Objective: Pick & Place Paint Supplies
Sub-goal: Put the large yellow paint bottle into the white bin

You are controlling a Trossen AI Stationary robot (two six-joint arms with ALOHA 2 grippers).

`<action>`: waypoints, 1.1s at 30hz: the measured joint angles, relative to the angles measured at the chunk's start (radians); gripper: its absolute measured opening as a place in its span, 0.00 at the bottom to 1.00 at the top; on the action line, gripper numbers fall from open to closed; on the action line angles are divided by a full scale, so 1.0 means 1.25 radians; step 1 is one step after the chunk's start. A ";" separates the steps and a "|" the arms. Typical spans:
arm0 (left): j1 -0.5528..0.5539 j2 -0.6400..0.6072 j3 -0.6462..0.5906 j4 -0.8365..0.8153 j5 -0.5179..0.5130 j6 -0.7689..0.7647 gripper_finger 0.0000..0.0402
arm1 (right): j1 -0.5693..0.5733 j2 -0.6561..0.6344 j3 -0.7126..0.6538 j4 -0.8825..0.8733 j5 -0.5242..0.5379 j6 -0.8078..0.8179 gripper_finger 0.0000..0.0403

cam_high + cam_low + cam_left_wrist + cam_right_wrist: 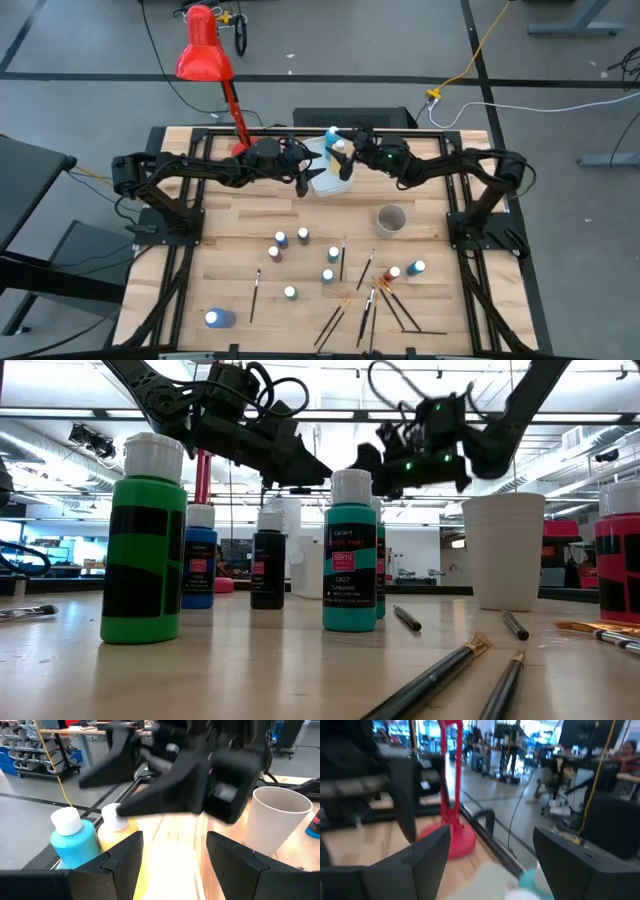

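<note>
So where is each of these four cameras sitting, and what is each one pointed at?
High: overhead, looking down on the wooden table, both arms.
Low: at tabletop height, facing green paint bottle; arms overhead.
Left wrist: behind the open left hand, facing the right arm.
Right wrist: behind the open right hand, facing red desk lamp.
Shared: white paper cup.

1 camera looks straight down, 1 level across the table (pixel 230 225), 2 ride the wrists.
</note>
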 joint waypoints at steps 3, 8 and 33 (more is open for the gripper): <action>-0.010 0.000 0.000 -0.001 0.025 0.006 0.57 | 0.023 -0.056 0.000 -0.027 -0.011 -0.025 0.70; -0.037 0.000 0.000 -0.002 0.063 0.019 0.57 | 0.066 -0.153 0.000 -0.244 0.000 -0.043 0.67; -0.099 0.000 0.000 -0.056 -0.002 0.039 0.57 | 0.062 -0.009 0.000 -0.409 0.135 0.070 0.04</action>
